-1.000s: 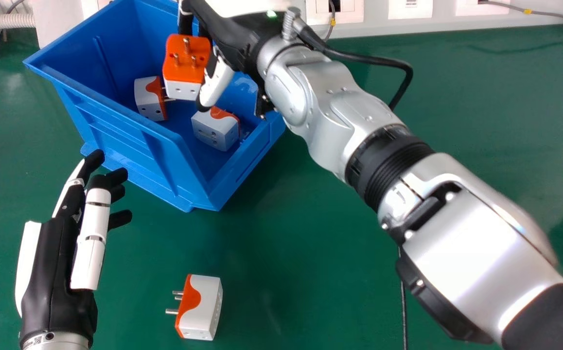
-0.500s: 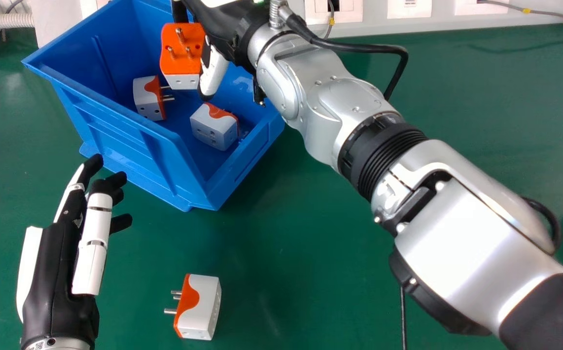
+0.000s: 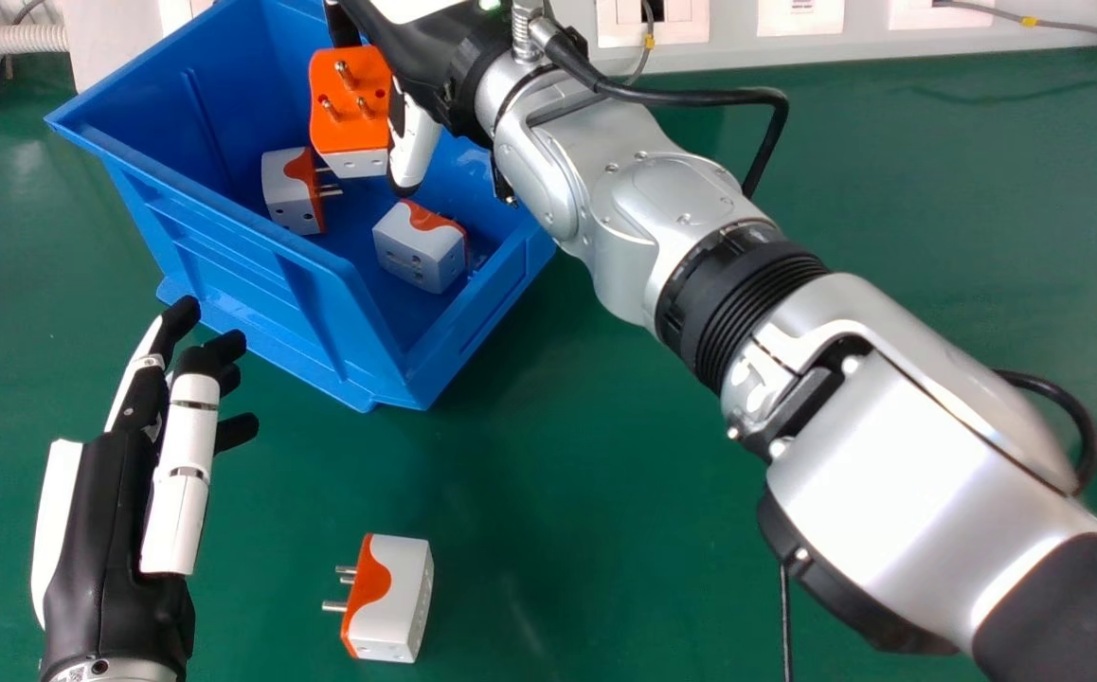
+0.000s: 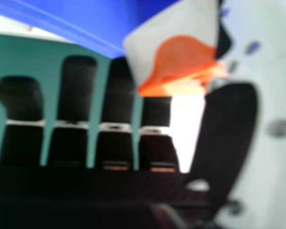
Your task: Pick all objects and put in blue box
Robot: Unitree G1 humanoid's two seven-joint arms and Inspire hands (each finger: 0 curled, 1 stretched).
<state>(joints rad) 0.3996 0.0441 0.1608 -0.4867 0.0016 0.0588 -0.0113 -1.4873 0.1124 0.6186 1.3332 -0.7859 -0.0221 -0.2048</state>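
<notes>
My right hand (image 3: pixel 413 137) is over the blue box (image 3: pixel 321 327), pinching a white-and-orange plug adapter (image 3: pixel 351 99) between its fingers and thumb, with the adapter's pins facing up. In the right hand view, the adapter (image 4: pixel 181 52) sits between a fingertip and the thumb of my right hand (image 4: pixel 231 126). Inside the box lie two more adapters, one at the left (image 3: pixel 291 191) and one nearer the front (image 3: pixel 419 248). Another adapter (image 3: pixel 392 599) rests on the green table below the box. My left hand (image 3: pixel 108 530) is open left of it, with fingers relaxed.
The green table (image 3: pixel 586 493) extends around the box. A white wall strip with sockets (image 3: pixel 653 24) runs along the back. My silver right forearm crosses diagonally over the right half, with a black cable (image 3: pixel 766 133) looping from it.
My right hand, with its adapter, has moved left and slightly toward the back over the box, and the adapter's tilt has changed. My left hand has shifted only slightly.
</notes>
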